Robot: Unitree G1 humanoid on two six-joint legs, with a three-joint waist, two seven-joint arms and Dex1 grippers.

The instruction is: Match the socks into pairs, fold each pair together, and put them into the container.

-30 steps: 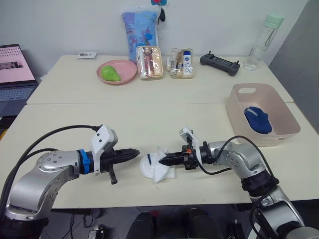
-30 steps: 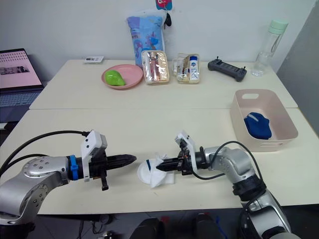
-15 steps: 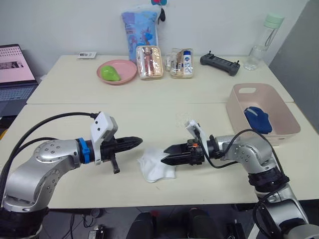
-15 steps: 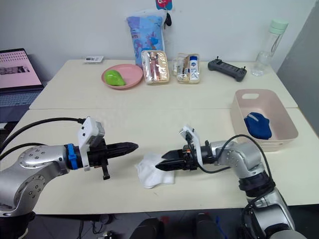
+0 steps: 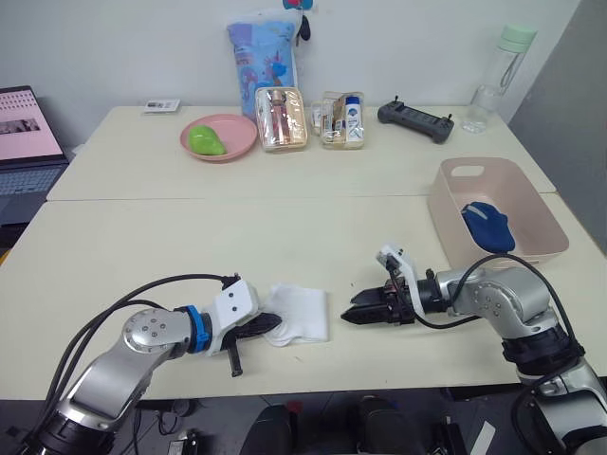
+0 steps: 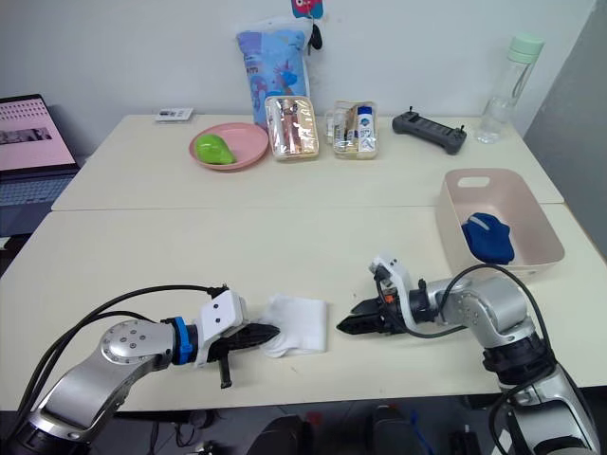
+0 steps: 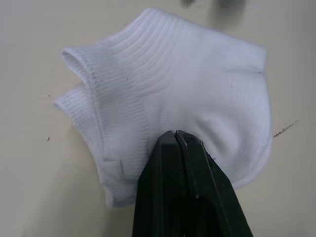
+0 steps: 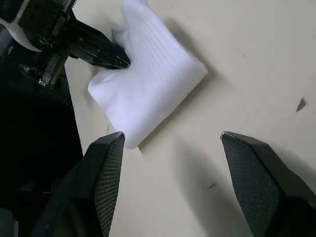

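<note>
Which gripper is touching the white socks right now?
The left gripper: its shut fingers press the white socks. The right gripper sits open, apart from them.

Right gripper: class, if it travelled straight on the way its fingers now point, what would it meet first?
Probably the folded white socks. The right gripper lies low over the table, open, aimed across a short bare gap at the socks' near edge. The left gripper, shut, touches their far side. Its height is hard to judge.

Both arms low over the surface, pincers pointing toward each other.

The left pincer (image 6: 264,333) has its fingers pressed together, tips touching the folded white socks (image 6: 296,323). The right pincer (image 6: 353,325) sits just beside them, apart, its fingers (image 8: 106,163) spread wide, forearm lying nearly level.
</note>
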